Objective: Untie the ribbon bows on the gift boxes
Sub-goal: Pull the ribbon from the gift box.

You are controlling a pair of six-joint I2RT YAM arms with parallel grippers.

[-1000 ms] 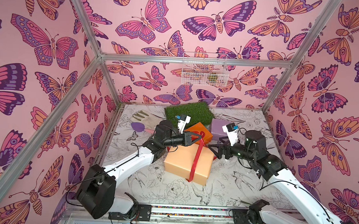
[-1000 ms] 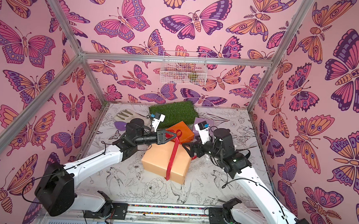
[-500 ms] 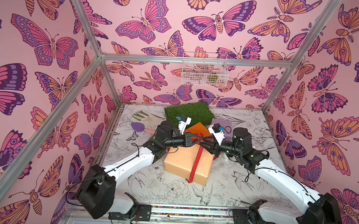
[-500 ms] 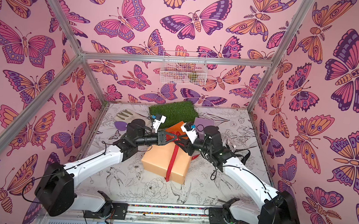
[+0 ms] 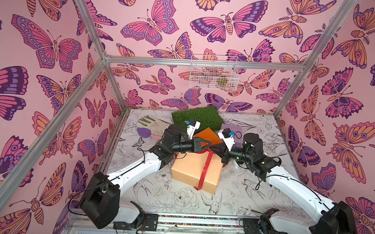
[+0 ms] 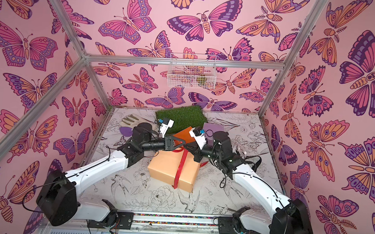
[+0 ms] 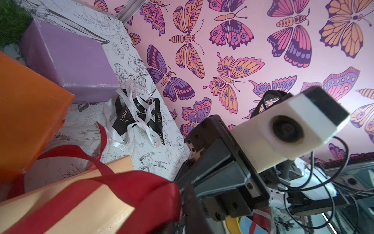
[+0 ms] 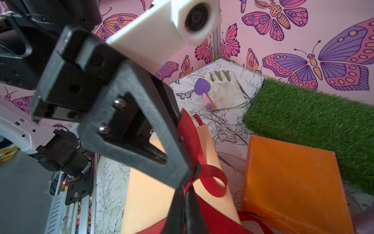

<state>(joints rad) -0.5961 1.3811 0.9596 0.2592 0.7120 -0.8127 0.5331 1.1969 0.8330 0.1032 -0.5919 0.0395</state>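
The right gripper (image 8: 185,197) pinches the red ribbon (image 8: 212,182) above the peach box (image 5: 189,173), mid-table. The left gripper (image 8: 187,179) tip is at the same spot; spread or not, I cannot tell. The left wrist view shows black ribbon (image 7: 123,121) and white ribbon (image 7: 129,101) loose beside the lilac box (image 7: 66,58); from above, the right arm (image 5: 289,184) hides most.

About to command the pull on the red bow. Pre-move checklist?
1. right gripper shut on red ribbon: ok.
2. left gripper gripping it: cannot tell.
3. red ribbon untied: not ok, a loop shows.
4. lilac box and orange box bare: ok; black ribbon and white ribbon lie loose on the table.
5. orange box clear of the pull: cannot tell, it sits close behind the grippers.
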